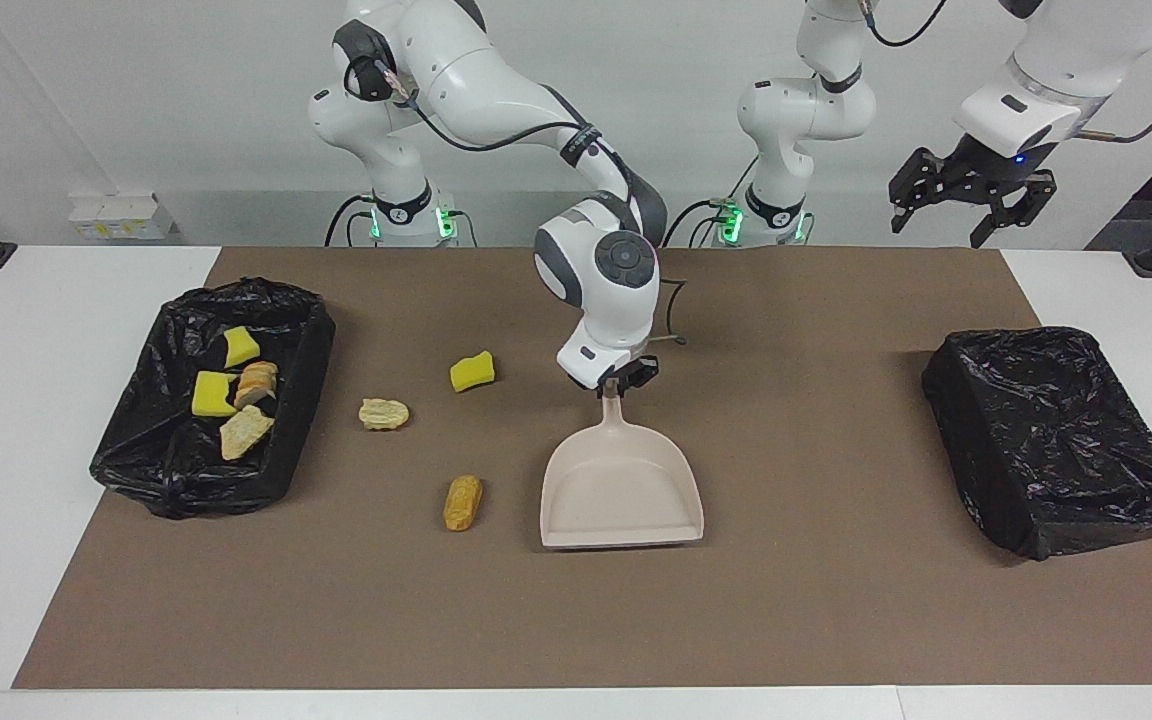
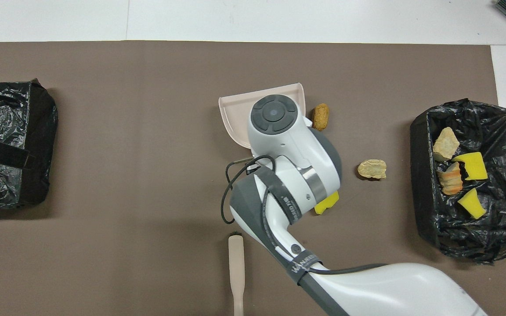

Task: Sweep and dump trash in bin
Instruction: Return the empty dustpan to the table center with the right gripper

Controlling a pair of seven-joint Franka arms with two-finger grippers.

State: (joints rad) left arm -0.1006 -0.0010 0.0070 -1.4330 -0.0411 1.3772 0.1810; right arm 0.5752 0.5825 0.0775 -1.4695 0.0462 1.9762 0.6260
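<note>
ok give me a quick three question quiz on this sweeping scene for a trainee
1. How many scraps lie loose on the mat, outside the bin at the right arm's end?
2. True or false: the right gripper holds the dustpan by its handle.
3. Which loose scrap lies closest to the dustpan? A yellow sponge chunk; B flat tan piece; C orange-brown piece.

Key: 1: three. 2: true. 3: C.

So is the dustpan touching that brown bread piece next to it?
Apart. In the facing view a strip of brown mat shows between the dustpan and the bread piece; the overhead view shows the same gap.
</note>
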